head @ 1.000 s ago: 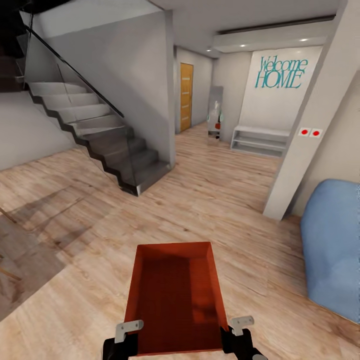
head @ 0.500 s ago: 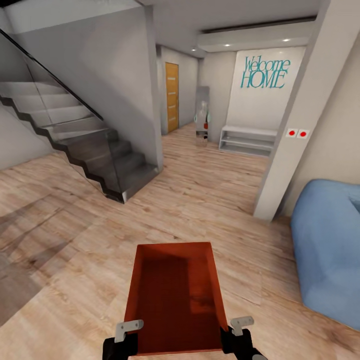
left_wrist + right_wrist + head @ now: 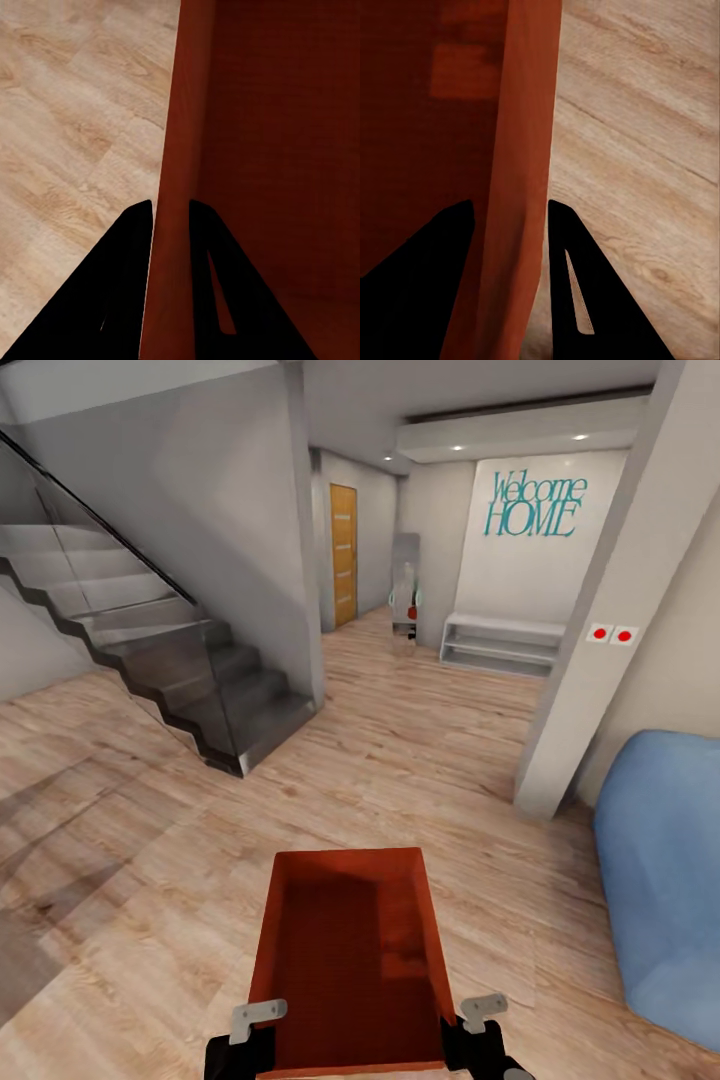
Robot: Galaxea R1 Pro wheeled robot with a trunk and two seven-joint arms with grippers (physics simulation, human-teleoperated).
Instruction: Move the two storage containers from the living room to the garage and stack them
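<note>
View swung right; both claws clamp storage container [image 3: 347,950] walls.

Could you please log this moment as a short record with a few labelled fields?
place: hallway with light wood-plank floor, staircase, "Welcome HOME" wall sign
carried item: storage container, orange-red, open-topped, nothing visible inside
left gripper: one finger on each side of the container's wall
right gripper: one finger on each side of the opposite wall
nearby: blue seat at the robot's right
ahead: wooden door, white bench
</note>
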